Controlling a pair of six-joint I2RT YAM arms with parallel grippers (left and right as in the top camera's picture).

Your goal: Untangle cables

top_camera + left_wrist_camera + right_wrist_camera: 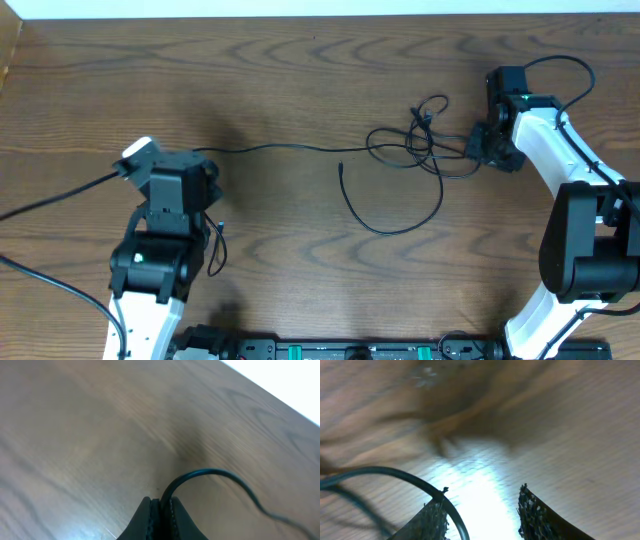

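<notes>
Thin black cables lie knotted in loops at the table's right middle. One strand runs left from the knot to my left gripper. Another end curves down in a wide arc. In the left wrist view my left gripper is shut on the black cable, which arches up and right from the jaws. My right gripper sits at the knot's right edge. In the right wrist view it is open, and a black cable crosses its left finger. No white cord is in view.
The wooden table has a white edge along the far side. Thick black robot wires trail off to the left of the left arm. The right arm's body stands at the right edge.
</notes>
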